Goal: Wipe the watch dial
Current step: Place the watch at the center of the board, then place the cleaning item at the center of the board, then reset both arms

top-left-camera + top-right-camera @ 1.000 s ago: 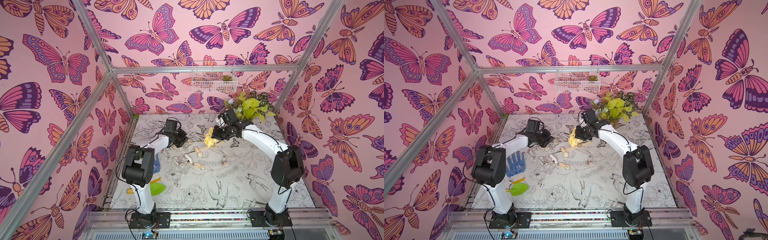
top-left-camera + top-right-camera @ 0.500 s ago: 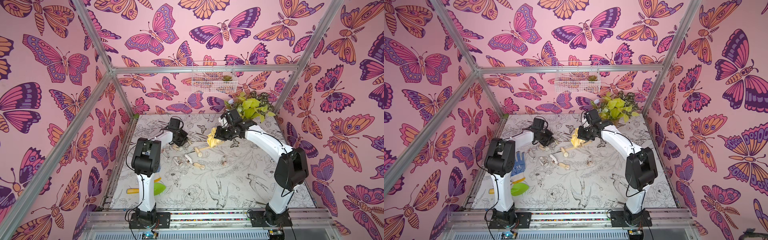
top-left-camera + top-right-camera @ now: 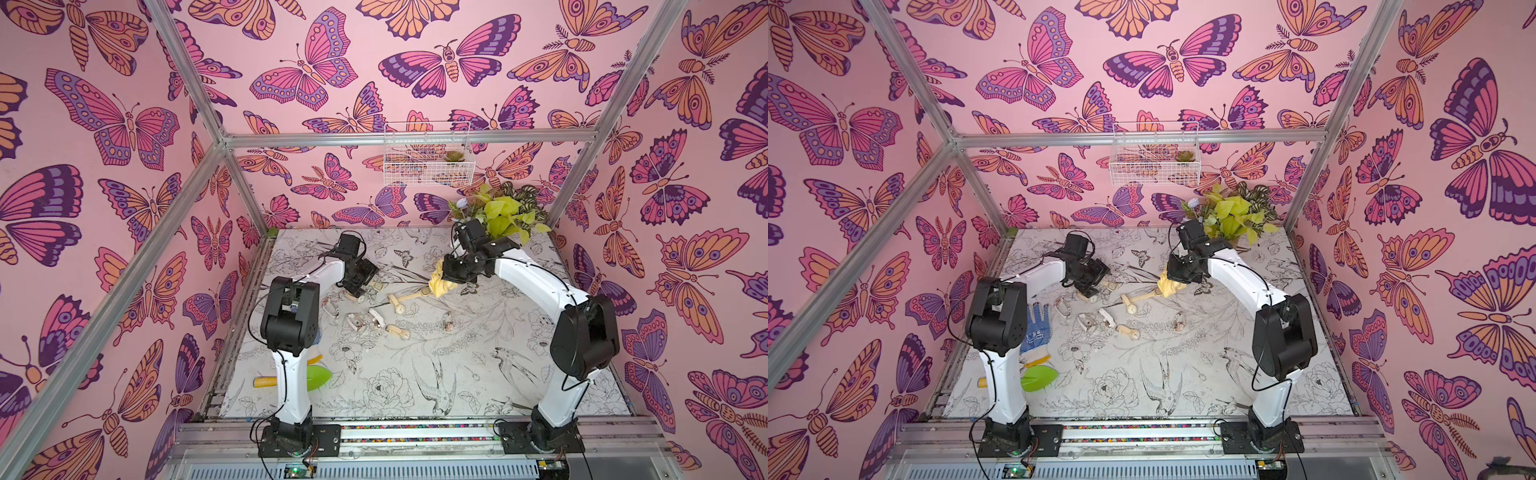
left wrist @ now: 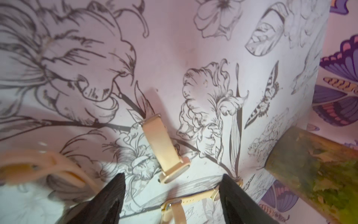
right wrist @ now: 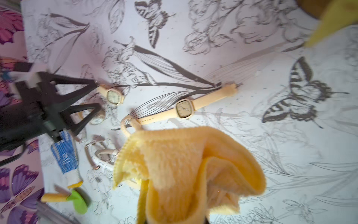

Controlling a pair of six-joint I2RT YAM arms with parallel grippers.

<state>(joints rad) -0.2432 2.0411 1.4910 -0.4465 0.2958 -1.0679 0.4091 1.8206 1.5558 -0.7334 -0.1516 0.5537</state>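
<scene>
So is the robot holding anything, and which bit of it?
Yes: the right end effector pinches the yellow cloth by its bunched upper end, the rest dangling. The left end effector is open, holding nothing.

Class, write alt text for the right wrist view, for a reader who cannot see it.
A yellow cloth hangs in the foreground over a floral mat. Beyond it a cream watch lies flat, dial up; further on, the open left end effector sits beside a second watch.
</scene>
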